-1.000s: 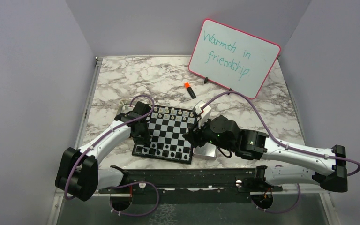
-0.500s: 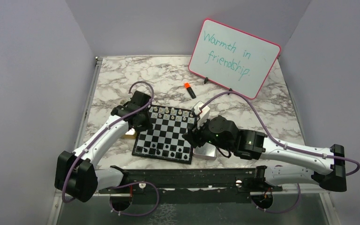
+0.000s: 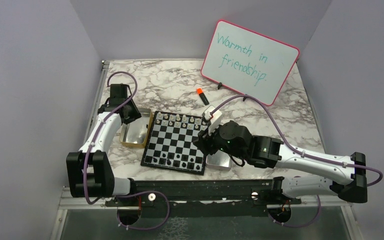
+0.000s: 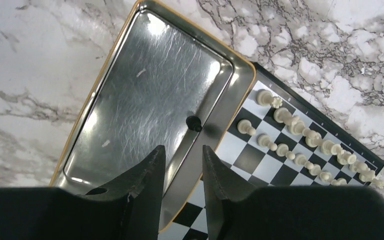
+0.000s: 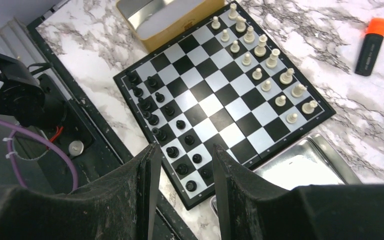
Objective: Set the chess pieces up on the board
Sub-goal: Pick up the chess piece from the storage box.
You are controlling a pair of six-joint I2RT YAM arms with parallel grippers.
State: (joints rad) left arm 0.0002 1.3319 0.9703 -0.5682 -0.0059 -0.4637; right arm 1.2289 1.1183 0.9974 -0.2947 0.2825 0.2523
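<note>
Black and very small, one chess piece (image 4: 194, 122) sits alone in the gold tray (image 4: 130, 95), close against the wall that faces the board (image 4: 260, 167). The other chess pieces are on the board: the white ones (image 5: 261, 47) in two rows along its far side, the black ones (image 5: 152, 81) along its near side.

The left gripper (image 4: 182, 152) hangs above the tray with its jaws a little apart and nothing between them. The right gripper (image 5: 185, 150) hovers over the right side of the board beside the silver tray (image 5: 300, 160), jaws likewise parted and empty.

Such a piece is probably light, hard and smooth, with a rounded head that could squirt out of a careless pinch or tip over at a nudge. The likeliest hold is from straight above, around its upper body. The fingers would best line up along the tray wall, so that neither one jams against it.
</note>
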